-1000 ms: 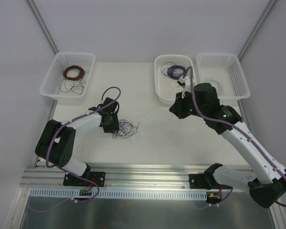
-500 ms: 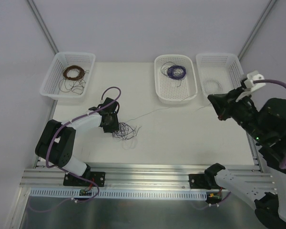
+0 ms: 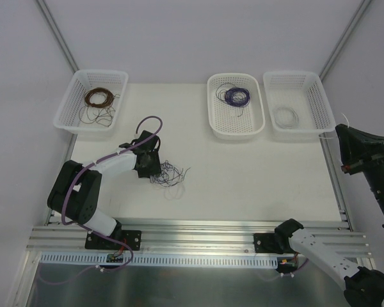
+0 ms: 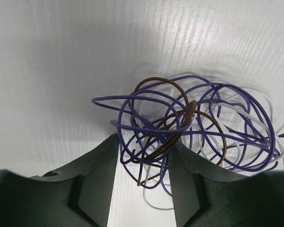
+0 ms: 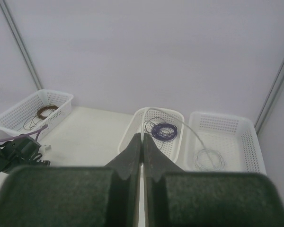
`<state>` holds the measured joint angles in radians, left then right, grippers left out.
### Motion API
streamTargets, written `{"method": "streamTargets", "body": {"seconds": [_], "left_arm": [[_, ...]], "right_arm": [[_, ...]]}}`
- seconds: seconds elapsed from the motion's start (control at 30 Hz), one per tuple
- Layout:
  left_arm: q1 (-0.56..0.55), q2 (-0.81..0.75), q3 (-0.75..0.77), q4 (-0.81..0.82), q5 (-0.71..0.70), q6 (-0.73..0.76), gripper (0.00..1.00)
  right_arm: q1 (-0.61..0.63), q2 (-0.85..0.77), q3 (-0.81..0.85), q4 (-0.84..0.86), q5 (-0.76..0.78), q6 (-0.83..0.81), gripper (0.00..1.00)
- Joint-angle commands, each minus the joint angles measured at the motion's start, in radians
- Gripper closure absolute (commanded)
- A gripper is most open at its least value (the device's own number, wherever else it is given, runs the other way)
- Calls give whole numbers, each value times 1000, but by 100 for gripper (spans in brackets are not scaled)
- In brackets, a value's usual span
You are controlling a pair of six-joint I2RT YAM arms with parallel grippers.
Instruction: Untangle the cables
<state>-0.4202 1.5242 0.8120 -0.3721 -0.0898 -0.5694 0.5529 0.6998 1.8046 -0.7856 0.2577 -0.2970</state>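
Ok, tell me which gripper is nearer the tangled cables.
Left. The left gripper sits at the cables, strands between its open fingers; the right gripper hangs by the table's right edge, well away.

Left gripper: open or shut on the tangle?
Open: the left gripper has its fingers apart, with strands of the tangled cables lying between them.

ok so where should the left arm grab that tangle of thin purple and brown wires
Probably the lower end of the brown strand, which pokes out of the tangle of thin purple and brown wires toward the open left fingers. Come from that near side; the fingers straddle it.
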Motion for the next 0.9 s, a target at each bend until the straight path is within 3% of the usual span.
{"method": "streamTargets", "body": {"seconds": [0.0,0.17,0.2,0.37,0.67,0.87], "left_arm": [[-6,18,13,-45,-13,-12,54],[-8,-50,36,-68,28,-12,31],[-8,-88,41,-74,32,-11,22],[-8,-246,78,-97,59,40,2],[-6,-528,99,-111,64,172,1],[-6,-708,24,-105,-47,278,1]], "right_arm": [[-2,36,-62,3,15,-13,99],[-2,52,-214,25,20,22,99],[-4,56,-231,28,34,28,99],[-4,82,-307,78,57,32,99],[-5,220,-246,155,-11,16,99],[-14,322,-111,238,32,-72,99]]}}
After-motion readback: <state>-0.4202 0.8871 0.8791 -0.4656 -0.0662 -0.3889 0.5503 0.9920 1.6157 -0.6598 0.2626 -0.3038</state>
